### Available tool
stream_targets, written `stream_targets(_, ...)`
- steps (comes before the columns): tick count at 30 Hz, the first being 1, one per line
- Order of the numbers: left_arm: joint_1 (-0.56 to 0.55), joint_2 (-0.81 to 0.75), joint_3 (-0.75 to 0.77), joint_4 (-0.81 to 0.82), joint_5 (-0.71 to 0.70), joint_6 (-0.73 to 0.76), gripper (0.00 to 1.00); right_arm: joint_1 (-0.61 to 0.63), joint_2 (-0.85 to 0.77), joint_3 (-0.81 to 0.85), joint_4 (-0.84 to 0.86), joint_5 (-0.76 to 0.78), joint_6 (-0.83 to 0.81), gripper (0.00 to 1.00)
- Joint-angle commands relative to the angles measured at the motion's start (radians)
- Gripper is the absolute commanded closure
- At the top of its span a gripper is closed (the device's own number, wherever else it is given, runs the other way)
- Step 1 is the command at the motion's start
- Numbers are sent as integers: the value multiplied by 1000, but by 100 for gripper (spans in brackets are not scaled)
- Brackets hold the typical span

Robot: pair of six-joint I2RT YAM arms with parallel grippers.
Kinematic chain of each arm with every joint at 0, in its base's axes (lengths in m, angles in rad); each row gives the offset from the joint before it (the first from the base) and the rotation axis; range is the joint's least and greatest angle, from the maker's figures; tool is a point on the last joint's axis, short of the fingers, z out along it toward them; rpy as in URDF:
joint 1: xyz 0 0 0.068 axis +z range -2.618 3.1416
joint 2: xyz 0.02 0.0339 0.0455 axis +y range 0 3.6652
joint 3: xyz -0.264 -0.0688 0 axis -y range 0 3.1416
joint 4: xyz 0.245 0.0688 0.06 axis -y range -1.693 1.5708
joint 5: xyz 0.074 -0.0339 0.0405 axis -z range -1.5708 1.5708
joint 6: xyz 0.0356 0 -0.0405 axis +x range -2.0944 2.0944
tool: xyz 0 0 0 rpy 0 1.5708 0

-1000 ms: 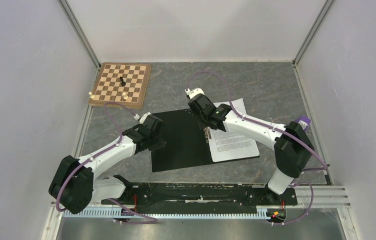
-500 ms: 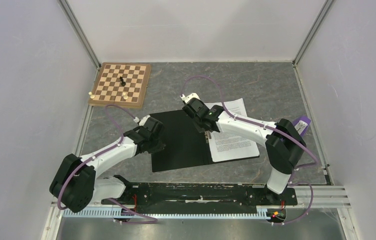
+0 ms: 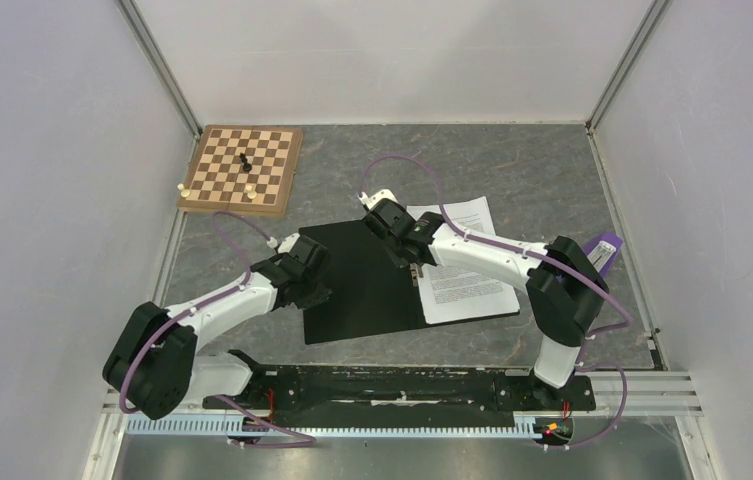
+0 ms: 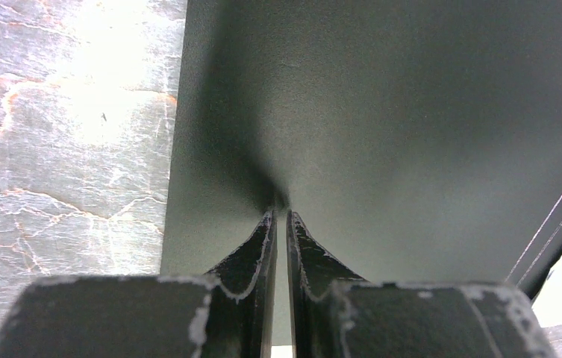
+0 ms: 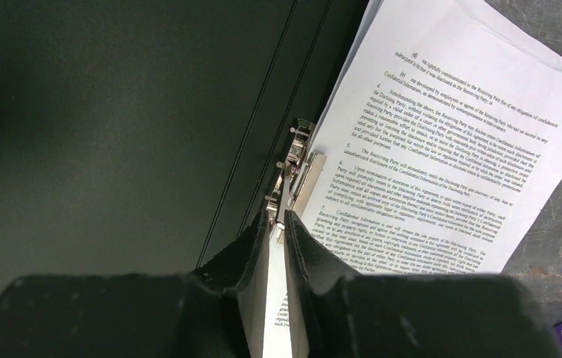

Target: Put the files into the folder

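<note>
I read this as the fastening step. The flat rectangular folder (image 3: 362, 285) lies spread open with its black inner faces up. The white printed paper sheets (image 3: 467, 275) rest on its right-hand face, beside the spine. My right hand (image 5: 275, 216) has its jaws almost together, with only a slim gap, and the near end of the silver metal clip (image 5: 298, 168) at the spine sits between the tips. My left hand (image 4: 278, 212) is likewise nearly closed, tips against the folder's left face near its outer edge. I cannot tell whether it pinches that cover or only presses it flat.

Next, I judge, the clip must be worked so the sheets sit under it, and then the left cover swung over. The sheets need squaring first: they lie skewed, and their far end overhangs the folder's far edge onto the grey stone-patterned tabletop (image 3: 512, 160).

Room is fair. The wooden chessboard (image 3: 242, 170) stands close beyond the folder's far-left corner. A small purple object (image 3: 604, 245) lies to the folder's right, by my right arm. The black base rail (image 3: 402, 385) runs near the folder's near edge, which is the tightest side.
</note>
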Motion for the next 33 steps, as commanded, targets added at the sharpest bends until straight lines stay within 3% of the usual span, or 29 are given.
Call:
stream_targets(1, -1, 6, -2, 15, -37, -43, 84, 8, 4, 27, 5, 21, -3, 86)
stream_targets(19, 12, 25, -2, -2, -49, -87, 84, 9, -64, -135, 39, 16, 33, 94)
stream_targets(33, 24, 52, -3, 5, -33, -107, 85, 9, -102, -327, 156, -72, 100, 100)
